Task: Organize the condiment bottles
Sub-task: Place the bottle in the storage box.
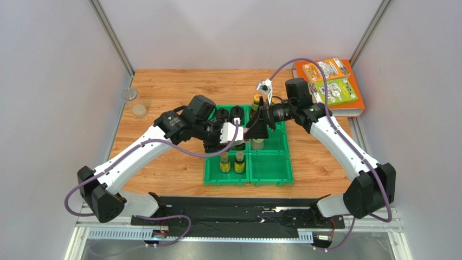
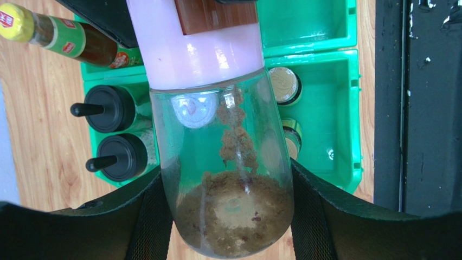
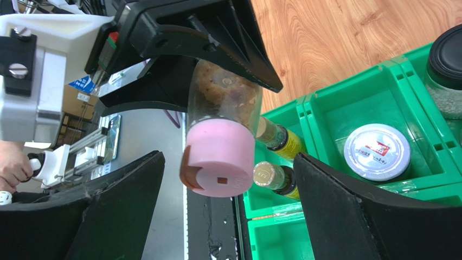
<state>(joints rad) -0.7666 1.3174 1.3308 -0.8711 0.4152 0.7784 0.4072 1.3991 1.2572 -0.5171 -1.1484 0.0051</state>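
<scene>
My left gripper is shut on a clear bottle with brown granules and a pink cap, held sideways above the green bin. My right gripper is open, its fingers on either side of the pink cap and apart from it. In the bin stand two black-spouted bottles, two gold-capped dark bottles and a silver-lidded jar. A yellow-capped bottle stands at the bin's far edge.
Two small clear containers stand together at the table's far left. Orange and green books lie at the far right corner. The bin's near right compartment holds nothing.
</scene>
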